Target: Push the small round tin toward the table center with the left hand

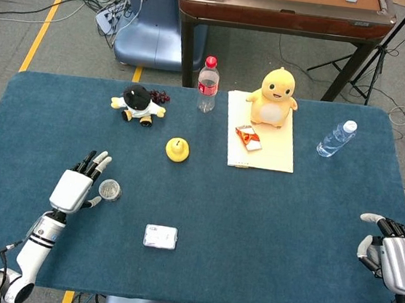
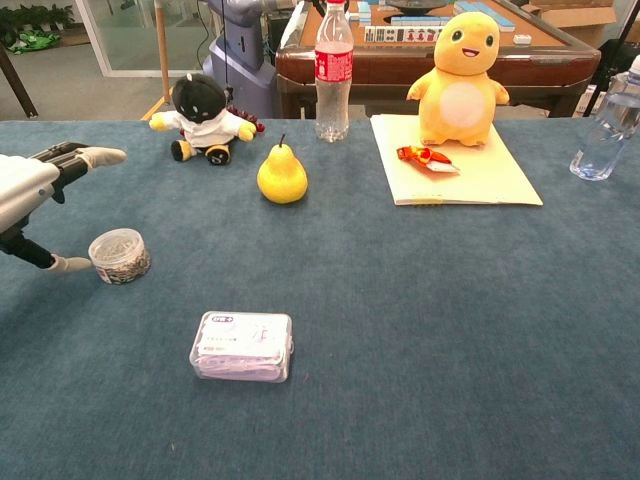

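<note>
The small round tin [image 1: 110, 190] [image 2: 119, 256] sits on the blue table [image 1: 267, 225] [image 2: 450, 330] in its near-left part, left of the table's middle. The left hand [image 1: 74, 188] [image 2: 30, 195] is just to the left of the tin, its fingers [image 1: 97, 161] [image 2: 95, 157] spread apart and stretched out above the cloth, holding nothing. Its thumb [image 1: 93, 202] [image 2: 68, 264] lies low at the tin's left side, touching it or very nearly so; which one I cannot tell.

Right of the tin and nearer lies a small clear plastic box [image 1: 160, 237] [image 2: 242, 346], flat on the cloth. Farther off stands a yellow pear [image 1: 177, 149] [image 2: 282, 174], and beyond that, to the left, a small black-headed plush doll [image 1: 138, 104] [image 2: 204, 118]. A red-labelled bottle [image 1: 208, 85] [image 2: 333, 70] stands upright near the far edge. To its right a pale sheet [image 1: 269, 148] [image 2: 480, 175] carries a yellow plush toy [image 1: 272, 96] [image 2: 462, 78] and a red-orange wrapper [image 1: 248, 137] [image 2: 426, 156]. A clear water bottle [image 1: 335, 139] [image 2: 607, 125] is at the far right.

The right hand [image 1: 388, 253] hangs at the near-right edge of the table, well apart from everything, fingers curled in on nothing.
</note>
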`<state>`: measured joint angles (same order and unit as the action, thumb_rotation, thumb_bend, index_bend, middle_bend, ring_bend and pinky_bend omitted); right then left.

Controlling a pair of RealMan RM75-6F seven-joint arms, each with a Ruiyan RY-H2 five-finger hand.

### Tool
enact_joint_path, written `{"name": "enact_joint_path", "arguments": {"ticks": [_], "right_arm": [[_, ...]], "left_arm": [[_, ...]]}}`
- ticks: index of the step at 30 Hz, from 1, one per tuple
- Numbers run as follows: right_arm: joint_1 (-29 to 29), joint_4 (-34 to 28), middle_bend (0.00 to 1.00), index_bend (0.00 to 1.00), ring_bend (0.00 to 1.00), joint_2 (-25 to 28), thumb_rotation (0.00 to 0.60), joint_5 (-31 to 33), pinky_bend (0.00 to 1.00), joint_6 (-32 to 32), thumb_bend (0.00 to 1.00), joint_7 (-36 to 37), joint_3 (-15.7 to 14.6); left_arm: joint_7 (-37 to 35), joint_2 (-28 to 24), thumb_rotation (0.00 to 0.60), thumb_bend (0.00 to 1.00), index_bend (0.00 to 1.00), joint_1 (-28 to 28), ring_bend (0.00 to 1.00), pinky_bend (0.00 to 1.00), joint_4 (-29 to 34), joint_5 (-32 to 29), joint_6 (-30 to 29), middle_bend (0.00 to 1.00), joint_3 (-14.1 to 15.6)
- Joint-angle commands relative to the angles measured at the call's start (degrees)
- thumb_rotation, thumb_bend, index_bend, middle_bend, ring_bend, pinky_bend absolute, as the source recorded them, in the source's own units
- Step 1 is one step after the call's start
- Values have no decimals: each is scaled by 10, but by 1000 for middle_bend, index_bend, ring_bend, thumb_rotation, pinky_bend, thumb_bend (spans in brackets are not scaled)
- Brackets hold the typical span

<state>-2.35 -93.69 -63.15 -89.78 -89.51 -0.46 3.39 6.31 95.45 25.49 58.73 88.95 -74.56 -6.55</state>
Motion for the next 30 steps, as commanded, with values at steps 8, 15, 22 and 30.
{"name": "enact_joint_path", "arguments": {"ticks": [8,15,22,30], "right_arm": [[2,2,339,523,296,-2,600,0,359,0,325,1,-2],[2,2,339,523,297,-1,600,-2,359,0,325,2,-2],[1,2,339,523,296,-1,600,-1,359,2,325,2,-2],[1,1,339,523,296,-1,600,0,359,5,325,1,-3]], "left_arm": [[26,6,600,0,0,12,0,331,-7,-17,8,0,-6],[46,10,600,0,0,28,0,326,-4,-30,27,0,-13],[61,16,600,0,0,46,0,320,-1,-43,41,0,-22],[55,26,600,0,0,63,0,311,6,-37,34,0,-26]]}}
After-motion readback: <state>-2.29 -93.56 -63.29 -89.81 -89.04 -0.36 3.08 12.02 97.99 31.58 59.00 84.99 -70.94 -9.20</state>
